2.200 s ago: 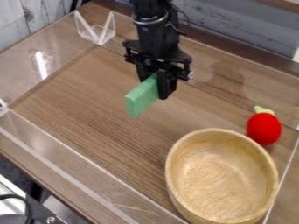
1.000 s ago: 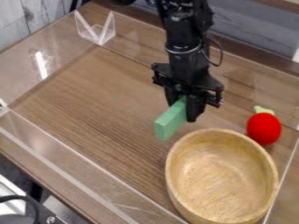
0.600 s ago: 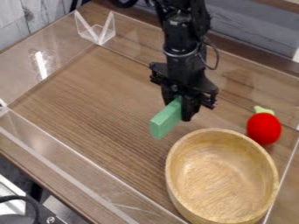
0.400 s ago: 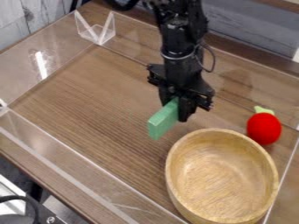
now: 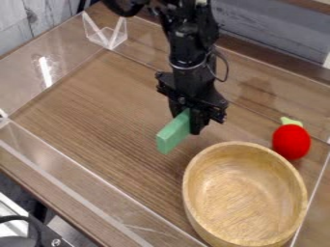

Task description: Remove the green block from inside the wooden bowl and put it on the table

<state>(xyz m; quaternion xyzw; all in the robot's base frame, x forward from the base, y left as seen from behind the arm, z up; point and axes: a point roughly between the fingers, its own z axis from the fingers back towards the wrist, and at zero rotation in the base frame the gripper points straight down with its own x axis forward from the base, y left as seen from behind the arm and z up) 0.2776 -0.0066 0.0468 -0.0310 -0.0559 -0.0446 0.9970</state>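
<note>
A brown wood-grain table (image 5: 91, 106) with low clear plastic walls fills the frame. At lower right sits the wide, round, pale wooden bowl (image 5: 245, 197), its inside bare. Above its upper-left rim, near the frame's centre, the black gripper (image 5: 194, 120) points straight down, clamped on the upper end of the long, flat, light green block (image 5: 173, 133), which slants toward the lower left, outside the bowl. A red round strawberry-like toy (image 5: 291, 141) lies at the right edge.
</note>
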